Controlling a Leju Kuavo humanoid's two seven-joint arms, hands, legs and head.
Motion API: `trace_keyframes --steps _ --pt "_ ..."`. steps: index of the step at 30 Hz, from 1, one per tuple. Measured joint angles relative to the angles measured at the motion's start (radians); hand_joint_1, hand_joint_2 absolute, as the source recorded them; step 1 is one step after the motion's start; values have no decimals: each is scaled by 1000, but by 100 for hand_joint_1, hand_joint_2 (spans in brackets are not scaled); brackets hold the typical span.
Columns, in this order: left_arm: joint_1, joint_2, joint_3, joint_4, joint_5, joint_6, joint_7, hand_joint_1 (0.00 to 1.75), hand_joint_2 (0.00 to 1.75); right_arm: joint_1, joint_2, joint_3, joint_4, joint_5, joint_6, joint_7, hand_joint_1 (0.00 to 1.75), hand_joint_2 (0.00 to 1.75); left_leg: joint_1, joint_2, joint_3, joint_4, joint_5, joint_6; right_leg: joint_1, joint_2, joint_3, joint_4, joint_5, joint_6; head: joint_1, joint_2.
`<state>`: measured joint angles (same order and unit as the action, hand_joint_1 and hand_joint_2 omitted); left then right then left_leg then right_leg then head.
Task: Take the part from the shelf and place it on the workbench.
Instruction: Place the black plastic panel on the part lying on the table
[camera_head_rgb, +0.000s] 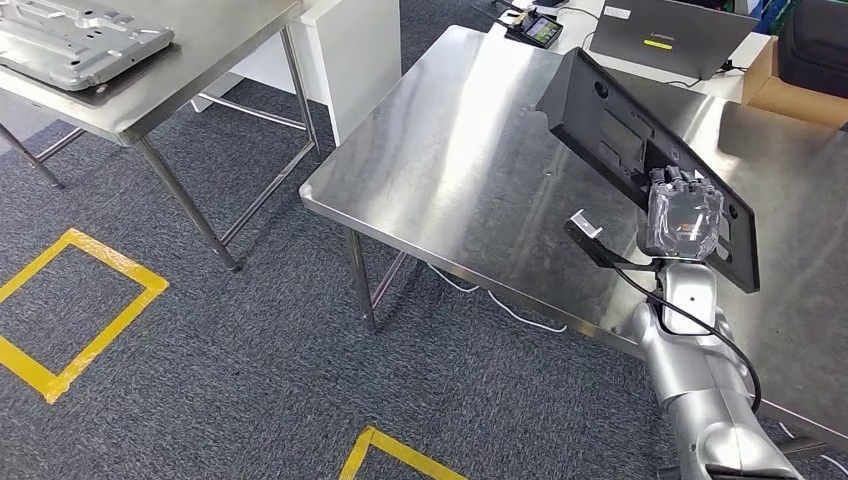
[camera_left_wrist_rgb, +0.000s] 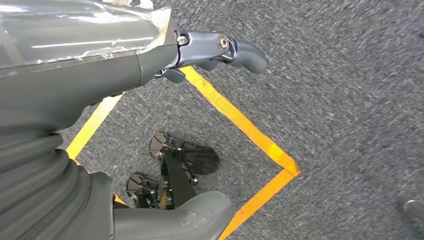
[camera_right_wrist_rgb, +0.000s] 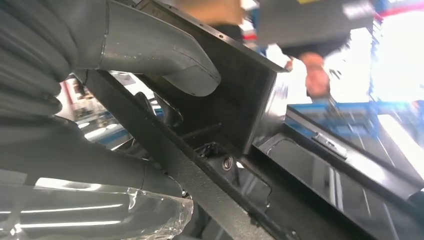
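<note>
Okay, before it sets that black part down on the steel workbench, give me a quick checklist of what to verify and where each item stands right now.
1. Right hand holds the black part: ok, fingers wrap its edge in the head view.
2. Part above the workbench: ok, it hangs tilted over the steel top.
3. Landing spot free: ok, the bare steel beside the part carries nothing.
4. Clearance from the laptop at the far edge: cannot tell, the part's far end comes close to it in the picture.
5. Left hand out of the way: ok, it hangs over the carpet holding nothing.
6. Grip firmness: cannot tell, the right wrist view is blurred.
</note>
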<state>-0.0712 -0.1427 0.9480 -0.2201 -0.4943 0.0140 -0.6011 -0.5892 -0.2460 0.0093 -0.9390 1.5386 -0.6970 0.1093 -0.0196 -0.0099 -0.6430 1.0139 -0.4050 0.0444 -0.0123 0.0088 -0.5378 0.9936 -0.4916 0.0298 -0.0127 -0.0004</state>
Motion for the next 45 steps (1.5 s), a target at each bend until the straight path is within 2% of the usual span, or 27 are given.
trace_keyframes --steps 7,12,16,21,25,33,40,45 --pt "1 0 0 0 2 -46 -45 0 175 -85 -43 27 311 30 0 185 175 175 0 -2 0 0 2 2 -3 -3 0 -1 1 2 0 0" --pt "1 0 1 0 2 -65 -56 0 175 -72 -57 41 423 30 -1 237 175 175 0 -2 0 0 2 3 -3 -3 0 -1 1 2 0 0" --pt "1 0 5 0 5 -62 -42 0 175 -55 -60 41 465 30 -1 252 0 175 1 -2 0 0 1 3 -3 -3 -1 -1 1 2 0 0" --pt "1 0 14 0 16 -54 -10 0 175 -37 -67 41 485 30 -1 265 0 175 1 -1 0 0 1 3 -2 -3 -1 -1 1 2 0 0" --pt "0 0 16 0 16 -50 0 0 0 -29 -71 41 493 30 -1 269 0 175 1 -1 1 0 1 3 -3 -3 -1 -1 1 2 0 0" --pt "0 0 15 0 -12 -63 49 0 0 14 -89 14 458 21 -3 260 0 175 1 -2 11 0 -4 8 -3 -3 1 -3 -4 7 0 0" --pt "0 0 15 -1 -21 -80 54 0 0 26 -85 -52 440 -18 0 138 0 175 1 -1 12 0 -5 8 -3 -3 4 -3 -4 8 0 0" --pt "0 0 15 -2 -23 -82 54 0 0 25 -77 -80 438 -34 1 101 0 175 0 -1 13 0 -5 9 -3 -3 11 -3 -3 8 0 0"
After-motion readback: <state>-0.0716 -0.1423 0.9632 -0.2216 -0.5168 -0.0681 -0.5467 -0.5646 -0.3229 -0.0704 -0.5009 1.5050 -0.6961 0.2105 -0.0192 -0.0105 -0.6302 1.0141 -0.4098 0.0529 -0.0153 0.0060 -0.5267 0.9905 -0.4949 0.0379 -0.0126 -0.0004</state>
